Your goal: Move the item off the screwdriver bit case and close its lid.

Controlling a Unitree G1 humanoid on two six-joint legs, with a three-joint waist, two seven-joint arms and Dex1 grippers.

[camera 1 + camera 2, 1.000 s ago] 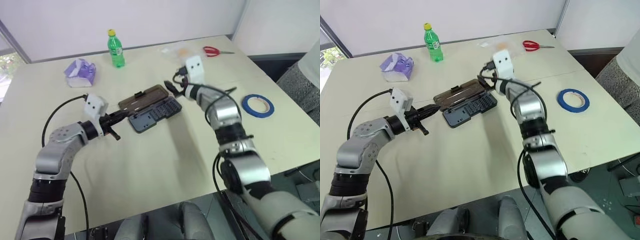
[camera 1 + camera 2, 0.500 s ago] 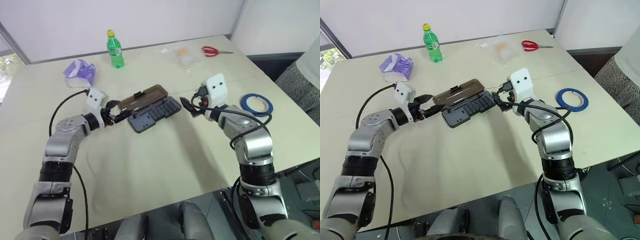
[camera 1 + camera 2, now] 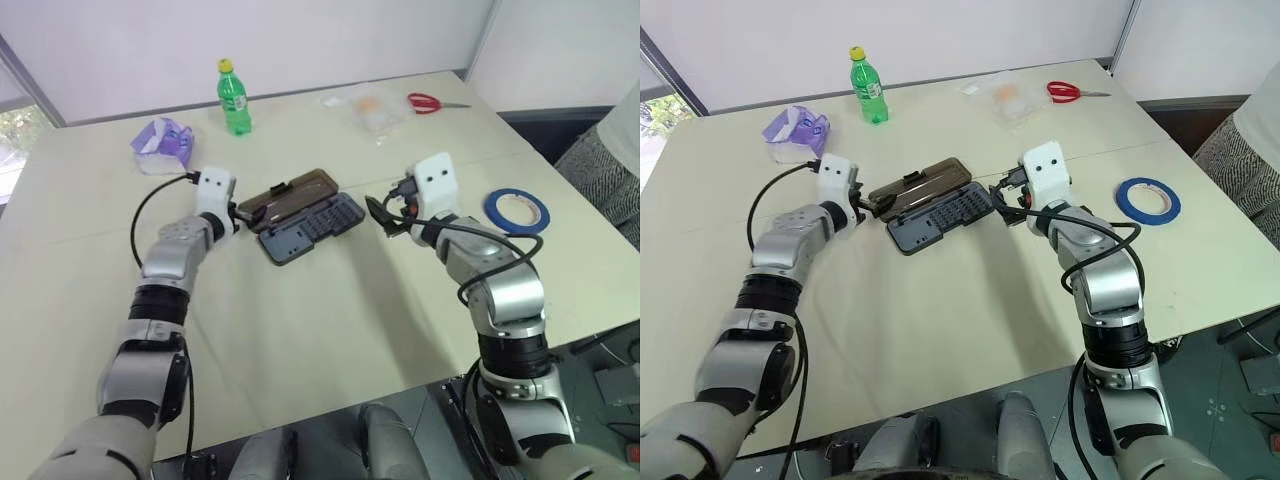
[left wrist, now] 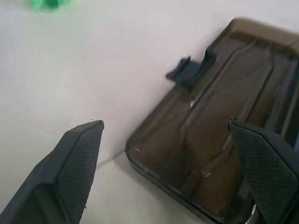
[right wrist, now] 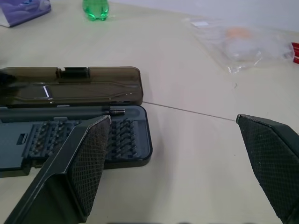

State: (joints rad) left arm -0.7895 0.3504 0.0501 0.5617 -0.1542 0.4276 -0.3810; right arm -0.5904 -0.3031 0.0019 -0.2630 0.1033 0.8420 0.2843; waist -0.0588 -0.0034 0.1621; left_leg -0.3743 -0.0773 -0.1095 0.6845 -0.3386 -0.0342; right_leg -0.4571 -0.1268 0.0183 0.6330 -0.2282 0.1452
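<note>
Grey tray and smoky-brown lid (image 3: 290, 190) lie flat and open on the bench (image 3: 330, 320), the two halves hinged side by side. Nearest the robot, the right gripper (image 3: 378, 214) hangs just beside the tray's end of the case (image 3: 308, 228), its fingers (image 5: 88, 163) spread wide and grasping nothing. The left gripper (image 3: 238, 212) is at the lid's outer corner, fingers (image 4: 77, 158) likewise released, one on each side of that corner in the left wrist view; whether they touch the plastic I cannot tell. The black latch tab (image 4: 189, 72) sits on the lid's far edge. Farther right, well apart from the case, the blue tape (image 3: 516, 210) rests on the bench, so the clearing step looks done and closing the lid is the step in hand. The next move likely calls for the left fingers to catch the lid's free edge and swing it over the bits. Beyond lie scissors (image 3: 430, 102) and a green bottle (image 3: 232, 97).
</note>
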